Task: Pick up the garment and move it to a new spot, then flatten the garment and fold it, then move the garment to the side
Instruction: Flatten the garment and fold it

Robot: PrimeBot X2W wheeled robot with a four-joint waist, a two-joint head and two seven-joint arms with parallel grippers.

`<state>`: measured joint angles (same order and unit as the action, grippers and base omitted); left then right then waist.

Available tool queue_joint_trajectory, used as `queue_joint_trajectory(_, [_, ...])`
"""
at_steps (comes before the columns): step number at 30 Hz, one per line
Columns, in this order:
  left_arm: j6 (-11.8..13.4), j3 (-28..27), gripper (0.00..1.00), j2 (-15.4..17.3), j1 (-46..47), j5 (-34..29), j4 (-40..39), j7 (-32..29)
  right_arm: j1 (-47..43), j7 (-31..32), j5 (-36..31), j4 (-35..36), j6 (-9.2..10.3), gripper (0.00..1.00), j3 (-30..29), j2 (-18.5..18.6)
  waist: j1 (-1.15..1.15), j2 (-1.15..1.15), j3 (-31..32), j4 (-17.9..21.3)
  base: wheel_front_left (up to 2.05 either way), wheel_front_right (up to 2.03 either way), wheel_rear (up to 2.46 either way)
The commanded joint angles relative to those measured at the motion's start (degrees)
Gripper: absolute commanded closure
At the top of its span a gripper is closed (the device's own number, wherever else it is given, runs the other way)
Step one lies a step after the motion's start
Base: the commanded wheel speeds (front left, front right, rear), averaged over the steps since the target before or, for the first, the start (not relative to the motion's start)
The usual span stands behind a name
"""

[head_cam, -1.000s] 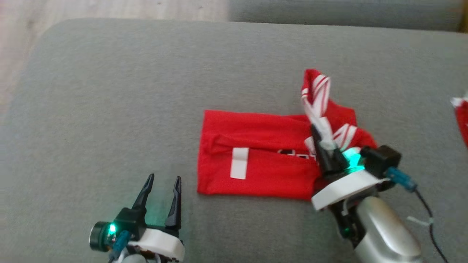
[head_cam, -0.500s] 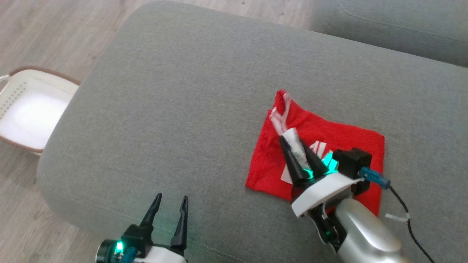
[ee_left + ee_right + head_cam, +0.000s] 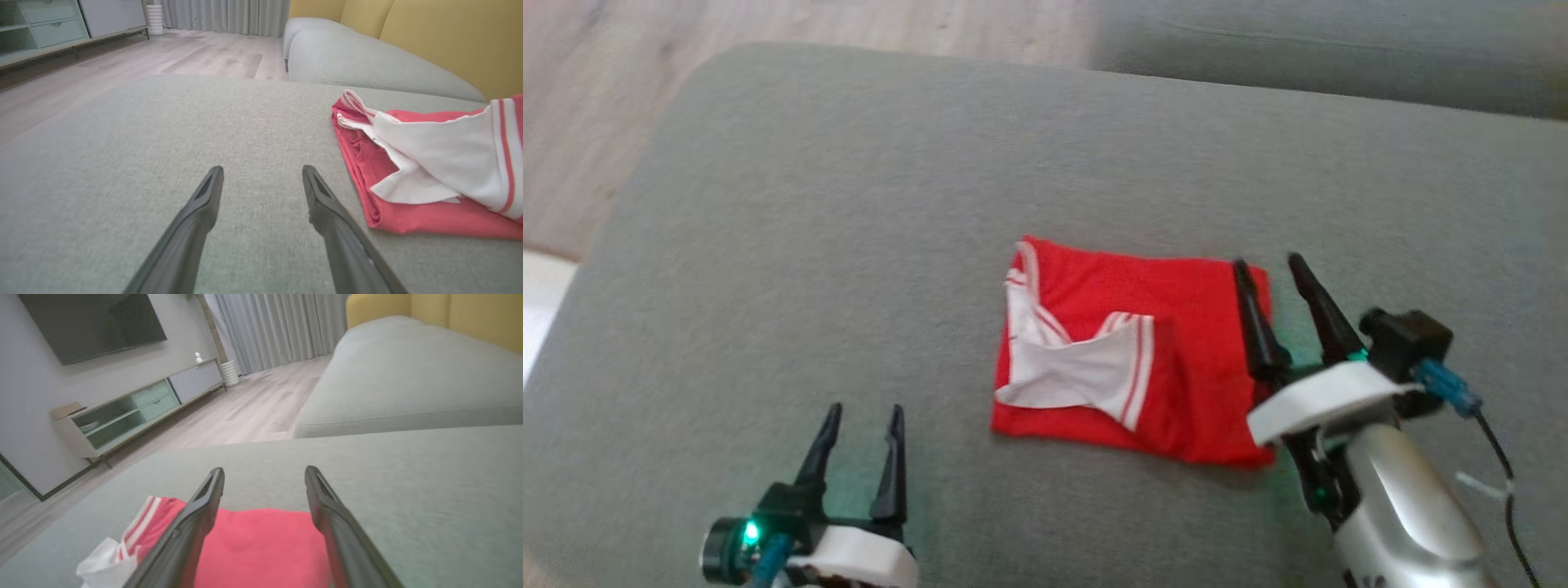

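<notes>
We see the red jersey garment with white striped trim [image 3: 1184, 359] lying folded into a rough rectangle on the grey woven sofa cushion [image 3: 849, 204], a little toward 4 o'clock from the middle of the head view. Its white panel with thin red stripes is turned up on top, on the 9 o'clock half of the fold, while the 3 o'clock half is plain red.

The right claw [image 3: 1267, 263] comes in from 4 o'clock with its two dark fingers spread apart and nothing between them. Its left finger crosses the garment's 3 o'clock edge and its right finger stands over bare cushion just beside it; we cannot tell whether either finger touches the cloth. The right wrist view shows red fabric low between the fingers.

The left claw [image 3: 864, 410] sits at 7 o'clock in the head view, fingers apart and empty, over bare cushion and near the garment's 8 o'clock corner without touching it.

A second grey cushion [image 3: 1339, 57] lies at 1 o'clock and pale wooden floor [image 3: 768, 24] at 11 o'clock. The right wrist view takes in a low cabinet with open shelves [image 3: 135, 412] and grey curtains [image 3: 278, 330]
</notes>
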<state>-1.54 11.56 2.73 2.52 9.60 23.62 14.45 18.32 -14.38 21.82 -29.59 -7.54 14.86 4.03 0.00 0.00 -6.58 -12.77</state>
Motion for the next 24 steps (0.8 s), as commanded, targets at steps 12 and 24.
queue_joint_trajectory(12, [0.73,-6.55,0.00,0.15,0.39,-1.83,-3.28,0.55,-6.10,-0.62,-11.78,1.85,0.05,0.00,-7.74,-1.08,0.00,0.00,2.14,10.18,0.00,0.00,0.00])
queue_joint_trajectory(24, [1.00,-6.94,0.00,0.15,-1.67,-2.66,-4.42,0.55,-8.82,-0.62,-13.21,2.01,0.05,0.00,-8.61,-1.14,0.00,0.00,2.99,9.91,0.00,0.00,0.00])
